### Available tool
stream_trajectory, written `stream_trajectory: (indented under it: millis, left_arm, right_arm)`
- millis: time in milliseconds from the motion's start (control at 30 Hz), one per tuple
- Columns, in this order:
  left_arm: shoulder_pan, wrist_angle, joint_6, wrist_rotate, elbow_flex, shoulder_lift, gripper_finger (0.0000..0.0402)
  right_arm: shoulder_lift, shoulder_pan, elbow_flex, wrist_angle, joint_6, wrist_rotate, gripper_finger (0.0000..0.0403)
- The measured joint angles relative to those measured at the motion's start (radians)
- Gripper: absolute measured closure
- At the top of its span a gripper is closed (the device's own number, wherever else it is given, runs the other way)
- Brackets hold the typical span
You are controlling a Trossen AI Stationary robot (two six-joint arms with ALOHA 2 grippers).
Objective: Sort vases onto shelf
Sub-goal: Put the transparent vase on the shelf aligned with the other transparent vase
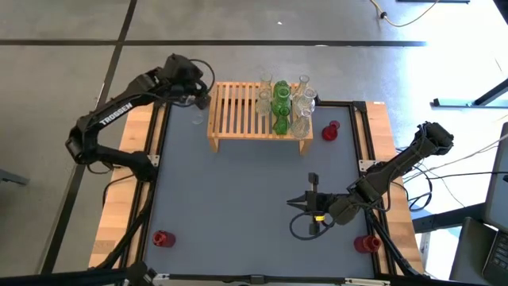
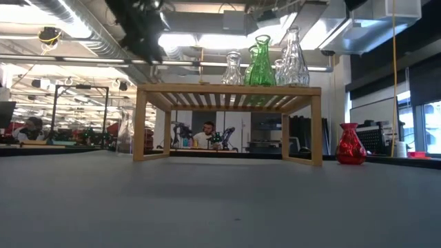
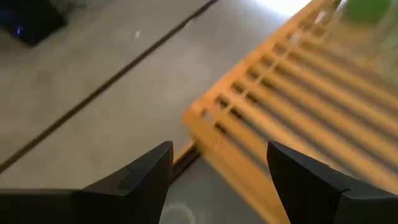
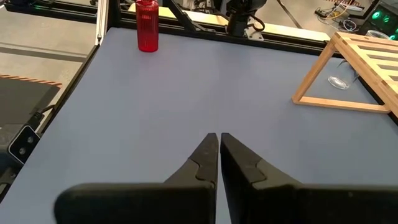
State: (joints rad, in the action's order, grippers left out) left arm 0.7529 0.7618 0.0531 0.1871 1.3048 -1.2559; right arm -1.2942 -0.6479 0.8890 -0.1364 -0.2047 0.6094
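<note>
The light-wood shelf [image 1: 258, 111] stands at the table's far side. Several clear and green vases [image 1: 284, 105] stand on its right half, also visible in the low view [image 2: 265, 62]. One clear vase [image 1: 197, 119] stands on the table by the shelf's left end [image 2: 125, 132]. Red vases stand on the table: one right of the shelf [image 1: 329, 131], one near left [image 1: 161, 238], one near right [image 1: 367, 242]. My left gripper [image 1: 200, 97] hovers open, high above the clear vase [image 3: 180, 214]. My right gripper [image 1: 292, 202] is shut, well above the table's right half and pointing left [image 4: 219, 135].
Bare blue-grey table surface [image 1: 238, 199] stretches between the shelf and the near edge. The shelf's left half [image 3: 280, 87] carries no vases. Black rails [image 1: 367, 135] frame the table's sides. People sit in the room behind the table [image 2: 203, 134].
</note>
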Motion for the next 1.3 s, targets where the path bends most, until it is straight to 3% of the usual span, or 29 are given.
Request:
stream_trajectory:
  millis: [267, 467, 667, 1300]
  left_arm:
    - [0.049, -0.003, -0.041, 0.140, -0.154, -0.001, 0.0146]
    - [0.110, -0.014, -0.097, 0.133, -0.219, -0.001, 0.0146]
    - [0.152, -0.056, -0.130, 0.031, -0.269, -0.001, 0.0146]
    - [0.181, -0.121, -0.130, 0.028, -0.339, -0.025, 0.0146]
  right_arm:
    - [0.000, 0.000, 0.000, 0.002, 0.000, 0.000, 0.0391]
    - [0.000, 0.001, 0.000, 0.005, 0.003, 0.002, 0.0391]
    - [0.000, 0.001, 0.000, 0.007, 0.017, 0.004, 0.0391]
    - [0.000, 0.001, 0.000, 0.007, 0.029, 0.005, 0.0391]
